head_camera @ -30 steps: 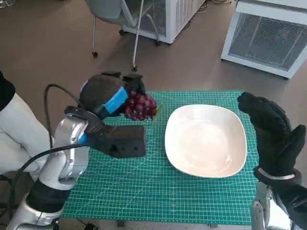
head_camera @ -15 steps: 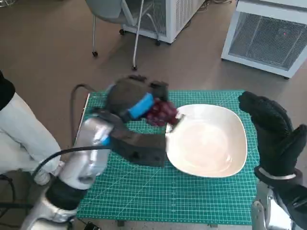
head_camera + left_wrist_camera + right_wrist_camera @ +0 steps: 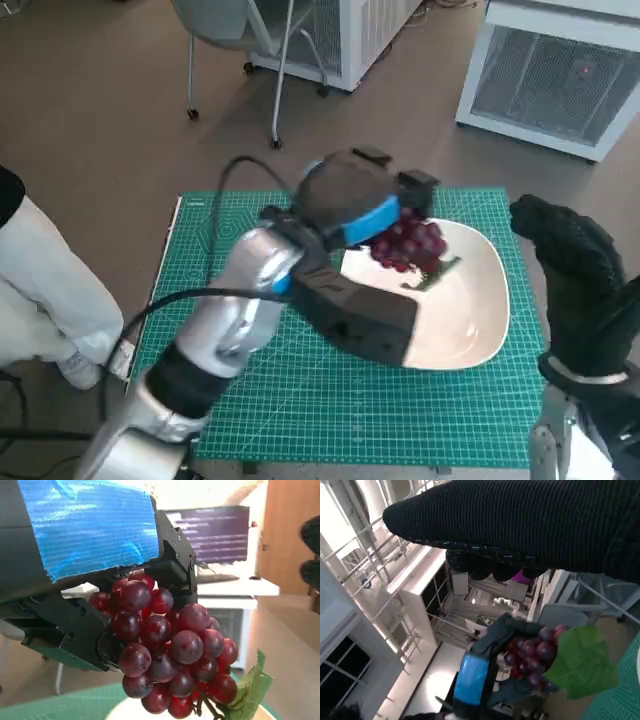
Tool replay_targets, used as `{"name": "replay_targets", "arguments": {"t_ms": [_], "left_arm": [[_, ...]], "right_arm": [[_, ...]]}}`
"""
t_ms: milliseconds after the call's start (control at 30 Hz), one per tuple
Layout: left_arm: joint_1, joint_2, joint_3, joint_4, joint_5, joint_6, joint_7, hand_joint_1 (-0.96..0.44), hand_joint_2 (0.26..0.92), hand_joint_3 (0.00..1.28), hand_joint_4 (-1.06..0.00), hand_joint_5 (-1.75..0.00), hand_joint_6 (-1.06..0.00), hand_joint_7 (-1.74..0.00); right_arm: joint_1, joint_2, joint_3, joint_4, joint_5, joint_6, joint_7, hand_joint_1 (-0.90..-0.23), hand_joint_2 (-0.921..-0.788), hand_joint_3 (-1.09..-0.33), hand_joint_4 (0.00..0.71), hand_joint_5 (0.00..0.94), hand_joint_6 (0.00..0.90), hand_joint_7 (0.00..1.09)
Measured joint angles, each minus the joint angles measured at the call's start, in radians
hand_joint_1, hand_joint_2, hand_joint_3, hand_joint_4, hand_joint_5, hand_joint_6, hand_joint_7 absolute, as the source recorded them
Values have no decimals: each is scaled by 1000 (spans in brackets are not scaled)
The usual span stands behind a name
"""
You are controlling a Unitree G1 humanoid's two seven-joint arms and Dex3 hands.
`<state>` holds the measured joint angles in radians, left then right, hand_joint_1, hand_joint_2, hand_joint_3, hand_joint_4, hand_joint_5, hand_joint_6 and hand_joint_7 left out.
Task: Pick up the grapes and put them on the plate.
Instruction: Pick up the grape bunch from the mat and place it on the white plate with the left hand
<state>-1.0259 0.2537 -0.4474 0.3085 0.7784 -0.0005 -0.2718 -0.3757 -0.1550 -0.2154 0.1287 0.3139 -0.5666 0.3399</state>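
Bare bowl of plate [image 3: 478, 318] open toward right side and near edge; far-left portion occupied from above by left hand [image 3: 350, 200] holding grapes [image 3: 408, 243]. Left forearm [image 3: 255, 300] across plate's left rim, blocking approach from that side. Right hand [image 3: 572, 275] raised just beside plate's right rim. Green mat [image 3: 330, 420] unobstructed along near edge.
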Motion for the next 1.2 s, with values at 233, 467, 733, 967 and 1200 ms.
{"name": "replay_targets", "arguments": {"t_ms": [233, 467, 733, 967, 1200], "left_arm": [[-28, -45, -10, 94, -10, -19, 1, 1, 869, 127, -743, -1217, -670, -1032], [-64, -91, -22, 186, -9, -18, 8, 1, 882, 132, -695, -1278, -651, -1042], [-99, -120, -28, 275, -10, -38, 27, 1, 901, 130, -656, -1320, -615, -1075], [-116, -134, -30, 331, -15, -52, 32, 1, 907, 127, -647, -1326, -602, -1090], [-126, -146, -20, 389, -81, -83, 7, 87, 904, 229, -514, -1393, -469, -1060]], "right_arm": [[11, 0, -4, -20, -3, 0, -12, -521, -921, -642, 426, 0, 55, 600], [18, 1, -6, -35, -5, 1, -25, -520, -921, -643, 426, 0, 54, 606], [25, 1, -6, -38, -7, 1, -36, -520, -921, -642, 427, 0, 52, 611], [31, 1, -5, -41, -7, 1, -43, -517, -921, -644, 426, 0, 50, 614], [33, 1, -3, -44, -8, 2, -47, -517, -921, -644, 426, 0, 48, 617]]}}
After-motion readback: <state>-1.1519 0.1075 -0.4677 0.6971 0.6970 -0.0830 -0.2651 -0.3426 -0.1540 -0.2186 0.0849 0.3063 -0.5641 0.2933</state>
